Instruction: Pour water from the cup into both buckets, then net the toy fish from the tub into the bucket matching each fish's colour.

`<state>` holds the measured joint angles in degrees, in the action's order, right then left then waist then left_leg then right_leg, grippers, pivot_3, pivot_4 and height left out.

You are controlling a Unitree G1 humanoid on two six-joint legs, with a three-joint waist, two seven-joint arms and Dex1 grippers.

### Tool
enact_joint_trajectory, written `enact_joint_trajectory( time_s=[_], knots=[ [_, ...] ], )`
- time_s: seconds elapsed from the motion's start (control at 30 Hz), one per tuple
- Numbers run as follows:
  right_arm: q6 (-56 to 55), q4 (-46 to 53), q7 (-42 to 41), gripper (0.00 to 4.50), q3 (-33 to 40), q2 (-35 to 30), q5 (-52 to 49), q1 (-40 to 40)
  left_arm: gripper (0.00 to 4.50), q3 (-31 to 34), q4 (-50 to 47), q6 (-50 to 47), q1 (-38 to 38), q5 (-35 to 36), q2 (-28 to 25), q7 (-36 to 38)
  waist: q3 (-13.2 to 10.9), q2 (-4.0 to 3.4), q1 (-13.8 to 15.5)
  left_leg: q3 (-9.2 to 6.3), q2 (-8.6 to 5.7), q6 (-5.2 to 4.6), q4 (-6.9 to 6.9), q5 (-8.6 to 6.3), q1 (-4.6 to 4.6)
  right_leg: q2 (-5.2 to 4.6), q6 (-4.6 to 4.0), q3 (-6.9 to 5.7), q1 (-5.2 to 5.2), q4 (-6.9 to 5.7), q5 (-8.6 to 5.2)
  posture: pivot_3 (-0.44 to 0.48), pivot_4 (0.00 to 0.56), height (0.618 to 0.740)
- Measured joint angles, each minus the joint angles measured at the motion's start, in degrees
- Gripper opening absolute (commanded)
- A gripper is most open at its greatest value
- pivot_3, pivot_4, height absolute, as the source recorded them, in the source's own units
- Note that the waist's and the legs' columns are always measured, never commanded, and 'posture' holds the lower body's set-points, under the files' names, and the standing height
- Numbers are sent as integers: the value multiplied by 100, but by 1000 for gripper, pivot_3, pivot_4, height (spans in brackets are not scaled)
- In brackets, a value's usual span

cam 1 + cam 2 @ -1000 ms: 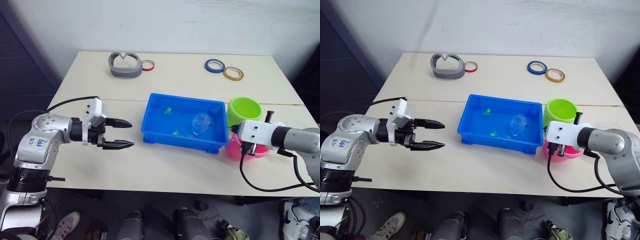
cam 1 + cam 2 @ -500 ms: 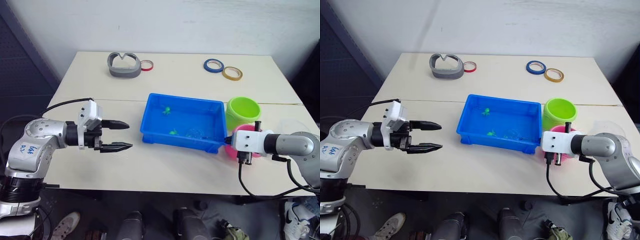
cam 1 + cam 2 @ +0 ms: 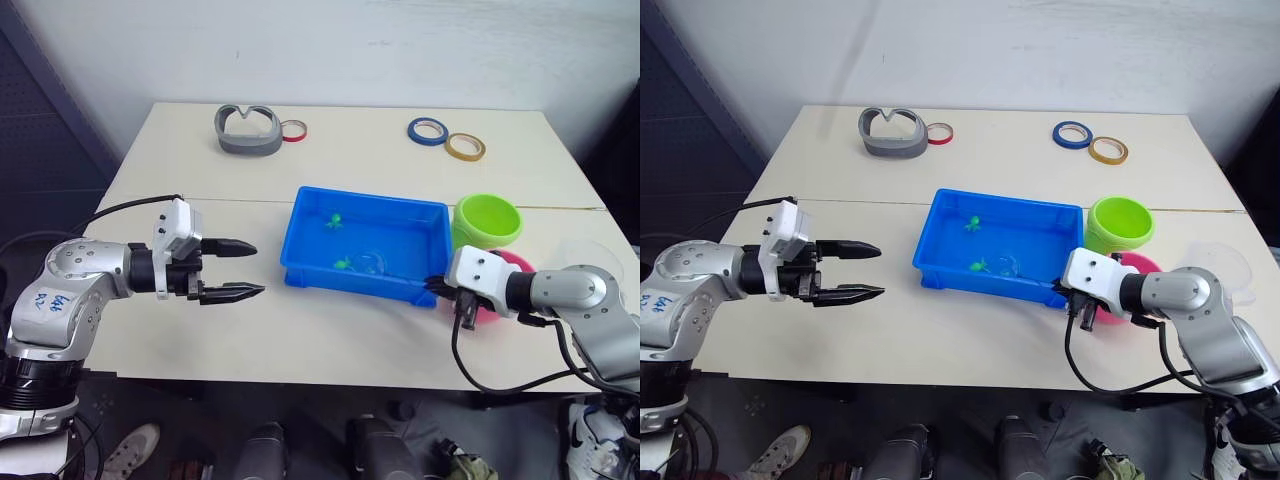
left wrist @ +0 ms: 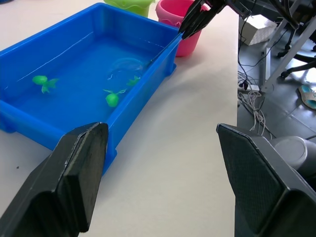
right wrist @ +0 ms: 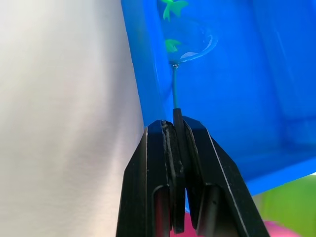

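The blue tub sits right of the table's middle with small green toy fish in its water. The net lies low inside the tub, its hoop beside a green fish. My right gripper is shut on the net's thin handle at the tub's near right corner. The lime green bucket and the pink bucket stand right of the tub. The clear cup is at the far right. My left gripper is open, hovering left of the tub.
A grey curved object and a red tape ring lie at the back left. Blue and yellow tape rings lie at the back right. My right arm's cable hangs over the table's front edge.
The net has dropped from above the tub down into the water. My right gripper has moved left and nearer, from beside the pink bucket to the tub's corner. The left gripper has shifted only slightly.
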<state>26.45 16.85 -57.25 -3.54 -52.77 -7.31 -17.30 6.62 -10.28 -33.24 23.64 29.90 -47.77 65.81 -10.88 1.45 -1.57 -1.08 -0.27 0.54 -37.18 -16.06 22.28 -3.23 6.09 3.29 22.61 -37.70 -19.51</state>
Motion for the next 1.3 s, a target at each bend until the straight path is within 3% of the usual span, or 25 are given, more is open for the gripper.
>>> enact_joint_trajectory(
  time_s=[0.4, 1.3],
  knots=[
    [1106, -1, 43, 0, 259, 79, -815, -220, 3841, 3, 10, -4, 53, 6, -3, -2, 0, 0, -3, 1, 0, -1, 4, -1, 1, -3, -1, 0, 0, 7, 0, 0, 150, 740],
    [1513, -371, 743, 0, 630, 428, -1380, -562, 3841, -107, 669, 627, 503, -237, 200, -182, 0, 0, -1, 3, -2, -2, 5, -2, 7, -5, 0, -1, 6, 9, 0, 0, 150, 740]
  ],
)
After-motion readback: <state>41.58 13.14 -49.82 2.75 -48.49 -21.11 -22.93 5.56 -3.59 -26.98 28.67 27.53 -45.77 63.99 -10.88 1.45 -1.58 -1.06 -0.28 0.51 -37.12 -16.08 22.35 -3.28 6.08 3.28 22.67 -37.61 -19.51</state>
